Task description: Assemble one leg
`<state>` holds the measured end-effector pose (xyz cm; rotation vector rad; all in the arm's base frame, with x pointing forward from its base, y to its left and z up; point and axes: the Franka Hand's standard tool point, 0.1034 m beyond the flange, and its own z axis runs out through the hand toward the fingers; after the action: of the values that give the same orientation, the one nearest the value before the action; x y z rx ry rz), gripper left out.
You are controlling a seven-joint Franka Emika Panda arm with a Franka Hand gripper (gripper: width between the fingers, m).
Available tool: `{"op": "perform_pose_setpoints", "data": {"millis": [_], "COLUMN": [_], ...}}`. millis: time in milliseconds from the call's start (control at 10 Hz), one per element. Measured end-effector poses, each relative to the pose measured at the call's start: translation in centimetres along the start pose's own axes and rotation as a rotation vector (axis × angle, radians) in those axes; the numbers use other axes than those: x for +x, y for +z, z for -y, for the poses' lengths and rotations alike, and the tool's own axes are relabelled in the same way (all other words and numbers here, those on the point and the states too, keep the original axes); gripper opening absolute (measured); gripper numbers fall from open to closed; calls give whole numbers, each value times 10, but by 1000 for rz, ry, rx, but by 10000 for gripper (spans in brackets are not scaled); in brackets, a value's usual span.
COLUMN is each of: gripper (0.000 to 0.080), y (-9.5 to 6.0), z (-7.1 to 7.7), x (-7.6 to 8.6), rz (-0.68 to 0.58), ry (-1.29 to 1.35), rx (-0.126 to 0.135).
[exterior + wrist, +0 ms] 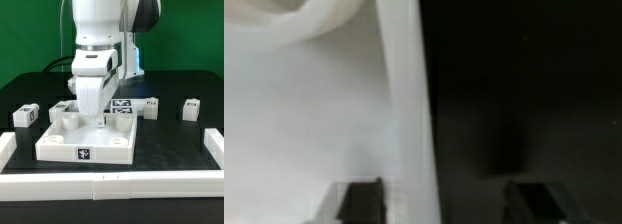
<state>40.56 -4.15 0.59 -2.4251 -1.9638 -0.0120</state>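
White plastic tabletop (pixel 85 143): a large square tray with a raised rim and corner sockets. It lies flat on the black table (pixel 170 165) at the middle of the exterior view, with one black-and-white tag on its near side face.

Legs, four, stubby white blocks, some with a tag showing. All lie loose on the table, none in a socket.
- First leg (pixel 27 115): toward the exterior view's left, apart from the tabletop.
- Second leg (pixel 60 107): just behind the tabletop's far left corner.
- Third leg (pixel 150 105): just beyond the far right corner.
- Fourth leg (pixel 190 107): well out toward the exterior view's right.

Marker board (pixel 122 105): thin, flat and tagged. It lies behind the tabletop and is partly hidden by the arm.

Arm (pixel 100 40): white, upright over the tabletop.

Gripper (pixel 100 121): points straight down, with its tips low at the tabletop's far rim.

Wrist view: the two dark fingertips (pixel 361 200) stand wide apart. The rim (pixel 402 110) runs between them, close by one fingertip and clear of the other. White tray floor lies on one side of the rim and black table on the other. Nothing is gripped.

Border rail (pixel 110 186): white, along the table's near edge.
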Motion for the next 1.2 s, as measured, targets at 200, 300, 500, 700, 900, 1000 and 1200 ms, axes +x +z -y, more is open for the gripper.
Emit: {"op": "perform_pose_setpoints", "data": {"millis": [200,300,500,700,900,1000,1200], "gripper": [80,58,58,58,58,58,58], "y": [0,0,0,0,0,0,0], "z": [0,0,0,0,0,0,-18], "x": [0,0,0,0,0,0,10], "rz": [0,0,0,0,0,0,-2], "ry": [0,2,2,2,2,0,-132], "rx": [0,0,0,0,0,1,13]}}
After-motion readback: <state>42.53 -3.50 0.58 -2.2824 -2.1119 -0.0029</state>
